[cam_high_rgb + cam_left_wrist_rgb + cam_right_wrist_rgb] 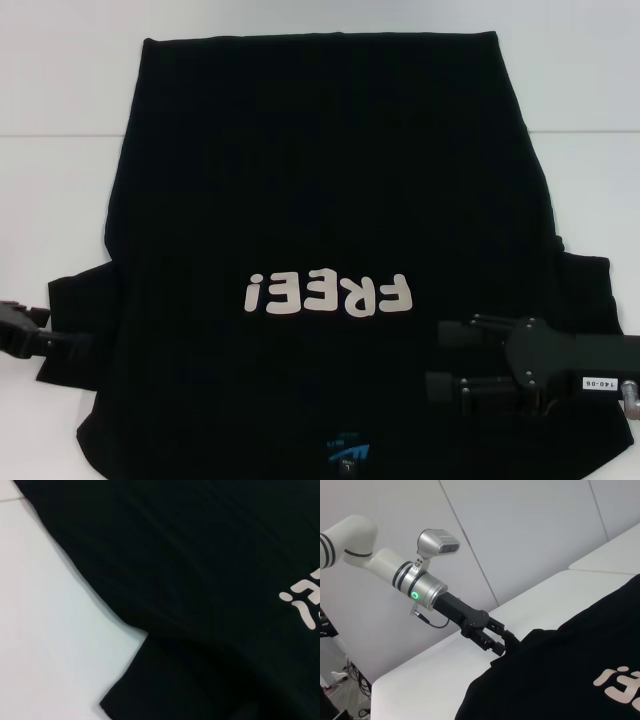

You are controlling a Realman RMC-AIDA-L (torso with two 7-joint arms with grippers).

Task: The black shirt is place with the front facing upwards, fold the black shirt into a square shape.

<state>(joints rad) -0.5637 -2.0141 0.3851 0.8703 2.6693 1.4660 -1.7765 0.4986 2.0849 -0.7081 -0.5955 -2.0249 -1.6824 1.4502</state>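
Observation:
The black shirt [320,170] lies spread flat on the white table [60,180], front up. Its white "FREE!" letters [328,294] read upside down in the head view, and the small blue neck label [345,458] is at the near edge. My right gripper [435,358] hovers open over the shirt's near right part, fingers pointing toward the middle. My left gripper [60,335] is at the edge of the left sleeve; the right wrist view shows the left gripper [504,640] open at the sleeve's corner. The left wrist view shows only shirt [210,580] and table [50,630].
The shirt covers most of the table, with bare white surface [445,680] to its left, right and far side. A seam [50,135] crosses the tabletop at the far left. White wall panels [530,540] stand behind the left arm [385,565].

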